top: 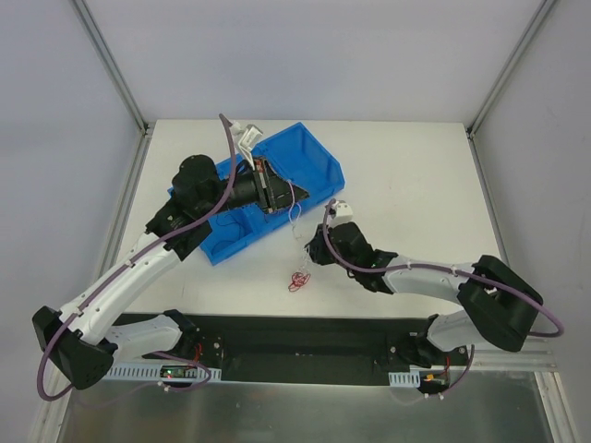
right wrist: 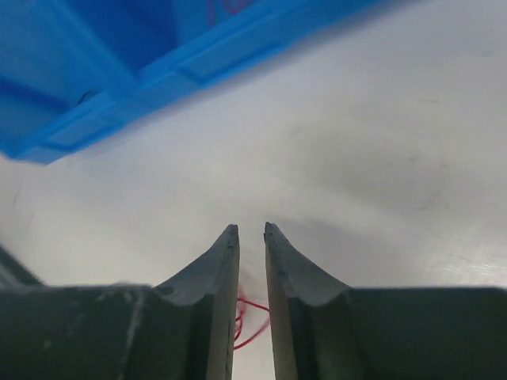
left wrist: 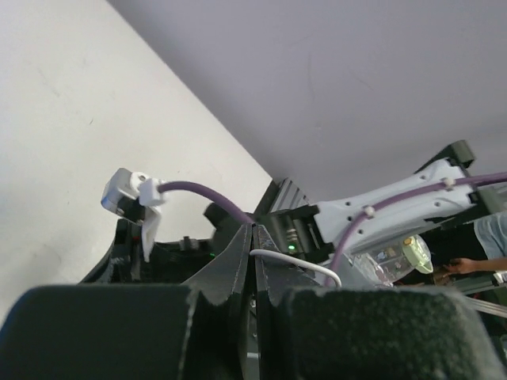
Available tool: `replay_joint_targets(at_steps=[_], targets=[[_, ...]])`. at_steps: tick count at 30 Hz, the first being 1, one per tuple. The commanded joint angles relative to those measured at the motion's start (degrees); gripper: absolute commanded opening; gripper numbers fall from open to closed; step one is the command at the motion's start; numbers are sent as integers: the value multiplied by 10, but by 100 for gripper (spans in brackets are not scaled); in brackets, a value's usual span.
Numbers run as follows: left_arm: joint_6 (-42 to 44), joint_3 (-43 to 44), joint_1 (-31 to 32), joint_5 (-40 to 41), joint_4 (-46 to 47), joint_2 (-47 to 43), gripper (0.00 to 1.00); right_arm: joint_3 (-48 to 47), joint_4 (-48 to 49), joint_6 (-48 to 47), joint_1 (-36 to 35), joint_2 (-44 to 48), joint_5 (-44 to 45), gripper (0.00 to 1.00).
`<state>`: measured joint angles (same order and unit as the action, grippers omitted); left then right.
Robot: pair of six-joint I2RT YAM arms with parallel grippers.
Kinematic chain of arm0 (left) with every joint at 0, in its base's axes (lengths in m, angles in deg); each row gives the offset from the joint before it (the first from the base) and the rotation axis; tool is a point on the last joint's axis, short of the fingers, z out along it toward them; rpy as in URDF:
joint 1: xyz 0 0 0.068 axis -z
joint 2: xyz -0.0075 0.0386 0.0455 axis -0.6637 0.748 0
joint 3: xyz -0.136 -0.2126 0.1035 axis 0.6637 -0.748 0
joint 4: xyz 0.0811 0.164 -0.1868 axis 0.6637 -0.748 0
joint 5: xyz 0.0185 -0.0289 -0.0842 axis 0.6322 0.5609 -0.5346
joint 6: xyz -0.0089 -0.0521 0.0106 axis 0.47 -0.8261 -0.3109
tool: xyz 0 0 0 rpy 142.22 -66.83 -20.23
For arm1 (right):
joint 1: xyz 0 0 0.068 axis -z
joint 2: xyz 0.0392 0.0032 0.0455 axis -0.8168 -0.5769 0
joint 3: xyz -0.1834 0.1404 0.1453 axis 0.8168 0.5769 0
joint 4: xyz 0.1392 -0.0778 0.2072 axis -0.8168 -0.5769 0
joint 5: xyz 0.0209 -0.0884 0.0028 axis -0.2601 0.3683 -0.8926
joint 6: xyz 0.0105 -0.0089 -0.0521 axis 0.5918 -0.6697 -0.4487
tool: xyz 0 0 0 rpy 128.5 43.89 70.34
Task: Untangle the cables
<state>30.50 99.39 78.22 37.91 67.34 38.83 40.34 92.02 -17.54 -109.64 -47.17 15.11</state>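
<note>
Cables sit in at least 2 places. A red wire (top: 297,280) lies curled on the white table (top: 416,185), near its front edge and just ahead of the black base strip (top: 305,346). A white wire (left wrist: 297,263) is pinched in the left gripper (top: 274,189) and hangs down past the near rim of the blue bin (top: 314,161) toward the tabletop. I cannot make out a black wire.

The left wrist view shows that gripper's 2 fingers pressed together on the white wire, which loops out to the right of them. The right gripper (right wrist: 251,229) is low over the table, just beyond the red wire and close to the bin's near corner. Its fingers are parallel with a narrow slit between them, and the red curl shows through the slit without being clamped.

Something reddish at the bin is cut off by the top of the right wrist view, and what it is cannot be made out.

The bin sits at an angle on the left-centre of the table, under the left arm. Bare tabletop runs from the bin's right end to the right edge.
</note>
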Motion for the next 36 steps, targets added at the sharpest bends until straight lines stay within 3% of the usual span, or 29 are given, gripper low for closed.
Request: replay_joint_targets(at_steps=[1,5,10,13,18,21,26,33,36], targets=[[23,67,-3,-25,29,-14,0,31,-18,72,69,14,56,22],[29,83,-3,-10,16,-18,0,67,63,36,97,55,-47,41],[7,110,-3,-19,13,-9,0,92,20,-50,96,190,-58,62],[2,113,-3,-24,13,-7,0,102,16,-84,81,279,-141,72],[-20,104,-3,-30,29,5,0,89,30,-91,-11,308,-115,72],[-34,104,-3,-40,42,9,0,75,48,-93,-37,282,-46,72],[-86,80,-3,-64,91,10,0,5,-10,-68,-39,212,47,58],[-122,102,2,-90,135,26,0,-8,23,-24,-39,73,130,54],[-104,144,3,-84,135,28,0,5,10,46,-26,11,173,52]])
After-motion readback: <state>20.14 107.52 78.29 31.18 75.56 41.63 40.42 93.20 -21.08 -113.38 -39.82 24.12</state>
